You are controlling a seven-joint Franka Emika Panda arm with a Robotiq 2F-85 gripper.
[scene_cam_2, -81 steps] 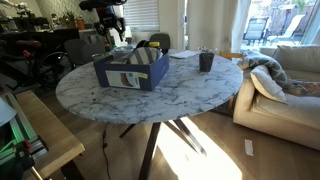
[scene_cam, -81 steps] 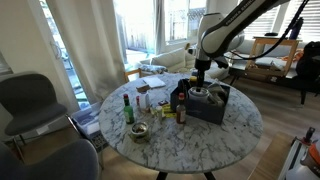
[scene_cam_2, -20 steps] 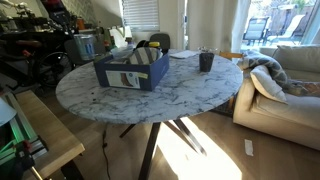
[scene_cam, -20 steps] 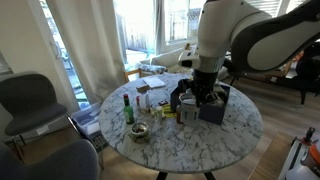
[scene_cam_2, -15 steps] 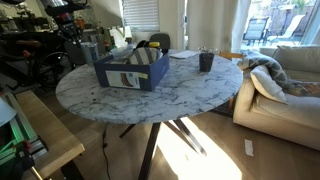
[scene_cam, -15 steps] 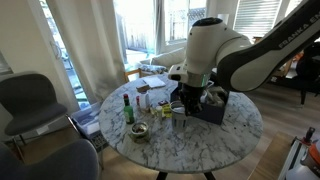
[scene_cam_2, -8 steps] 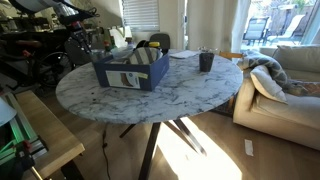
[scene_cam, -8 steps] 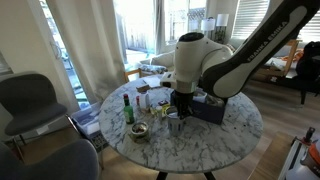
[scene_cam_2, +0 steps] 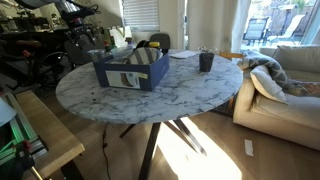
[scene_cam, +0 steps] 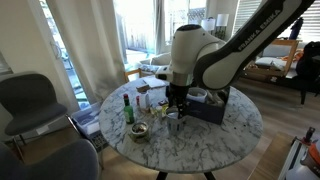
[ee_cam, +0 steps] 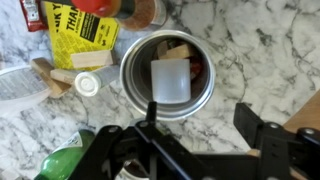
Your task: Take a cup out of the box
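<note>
Wrist view looks straight down into the cup (ee_cam: 136,82), a round tumbler with a dull grey rim. It stands on the marbled tabletop (ee_cam: 260,50), outside the blue-grey box (scene_cam: 212,106). A frosted squarish piece (ee_cam: 172,82) lies inside over something brown-red. The gripper (ee_cam: 200,125) has its fingers (ee_cam: 150,128) spread, one tip over the near rim, the other clear. Beside the cup lie a yellow packet (ee_cam: 85,35) and a white cap (ee_cam: 88,85).

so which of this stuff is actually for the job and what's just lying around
For the job: cup, box, gripper over the cup.
Just lying about: green bottle, small bowl, yellow packet, dark cup.
</note>
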